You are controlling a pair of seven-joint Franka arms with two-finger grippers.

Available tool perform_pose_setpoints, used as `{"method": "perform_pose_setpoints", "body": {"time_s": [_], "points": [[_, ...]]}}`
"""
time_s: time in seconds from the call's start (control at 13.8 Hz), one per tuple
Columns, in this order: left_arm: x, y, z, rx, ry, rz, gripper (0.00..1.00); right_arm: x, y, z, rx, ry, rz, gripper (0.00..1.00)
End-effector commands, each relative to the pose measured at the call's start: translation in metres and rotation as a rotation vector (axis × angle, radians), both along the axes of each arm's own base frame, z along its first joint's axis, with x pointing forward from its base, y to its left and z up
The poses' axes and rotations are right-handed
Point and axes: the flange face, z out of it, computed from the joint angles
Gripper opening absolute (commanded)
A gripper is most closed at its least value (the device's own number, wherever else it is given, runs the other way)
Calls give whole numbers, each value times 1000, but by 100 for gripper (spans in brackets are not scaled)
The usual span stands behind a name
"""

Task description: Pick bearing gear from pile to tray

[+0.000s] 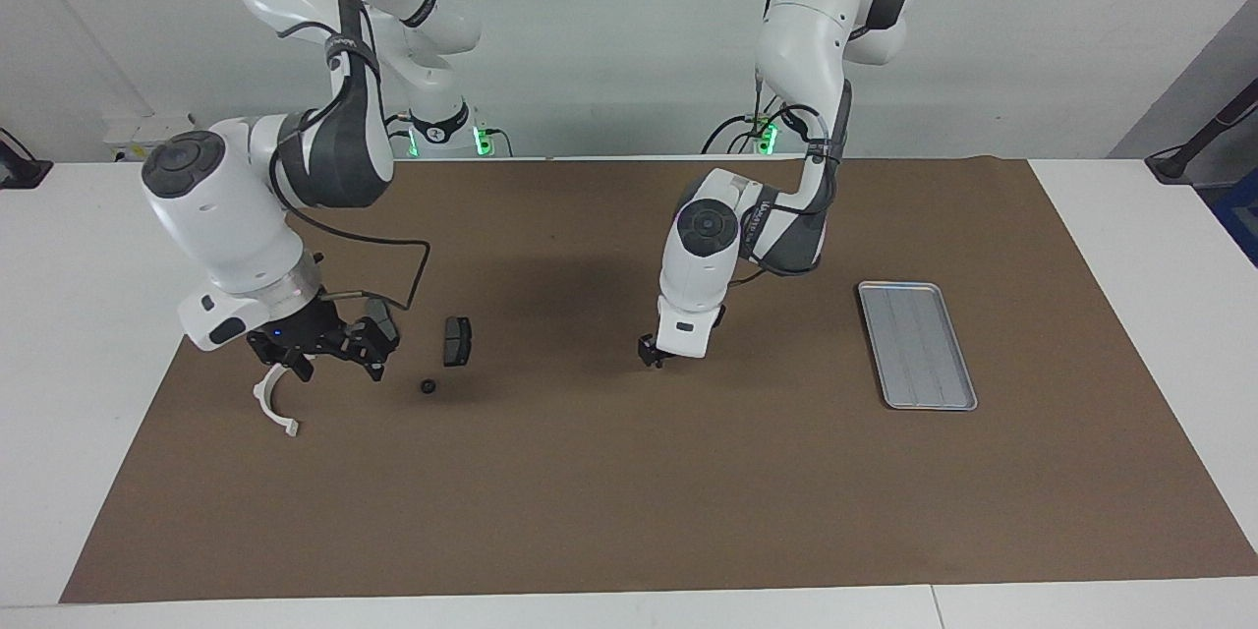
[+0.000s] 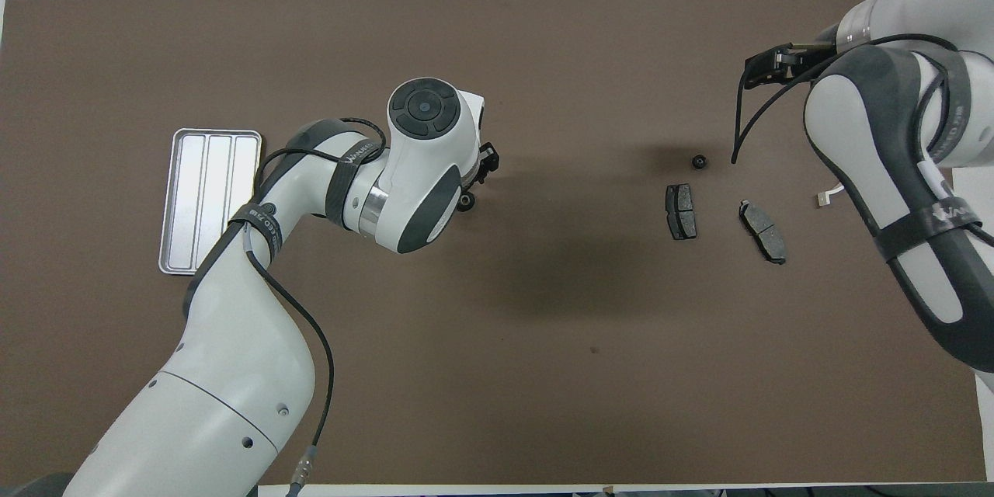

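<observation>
White curved bracket lies closest to the facing camera, farther from the robots than anything else in the pile, toward the right arm's end of the brown mat that covers the white counter. Directly over its upper tip hangs the right claw, its fingers spread apart and holding nothing, high above the mat.

Just beside that claw, toward the middle of the counter, a small black round piece sits alone on the mat, gripped by neither arm. One dark grey brake pad lies flat near it, a little nearer to the robots. The second brake pad lies beside the first, toward the right arm's end, and in the facing view it is largely hidden by the right claw. All of these parts are apart from one another.

Over the middle of the mat the left claw points straight down, close to the surface, well apart from the pile. Its wrist partly hides the fingers, but they are spread apart.

Toward the left arm's end lies the silver tray, flat on the mat, its ridges running lengthwise, well apart from both claws and the pile.
</observation>
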Motion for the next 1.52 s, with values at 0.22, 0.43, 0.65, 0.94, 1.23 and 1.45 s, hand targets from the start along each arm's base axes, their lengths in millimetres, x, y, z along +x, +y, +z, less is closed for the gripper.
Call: {"method": "perform_pose_setpoints", "body": {"time_s": [0.22,0.43,0.65,0.94,1.23,1.45], "points": [[-15,-5,-4,8,-8,19,81,-22,43,-33,6,25,-38,100],[-17,-6,-5,12,-6,33,78,-20,72,-38,-12,3,17,100],[-20,-3,-9,16,-1,33,63,-20,82,-52,-26,13,42,100],[-25,-7,-10,21,5,34,3,-20,60,-60,-35,31,76,100],[-13,12,26,18,0,63,0,-28,56,-82,-45,79,101,100],[0,67,78,28,13,116,0,-33,57,-98,-45,101,103,100]]}}
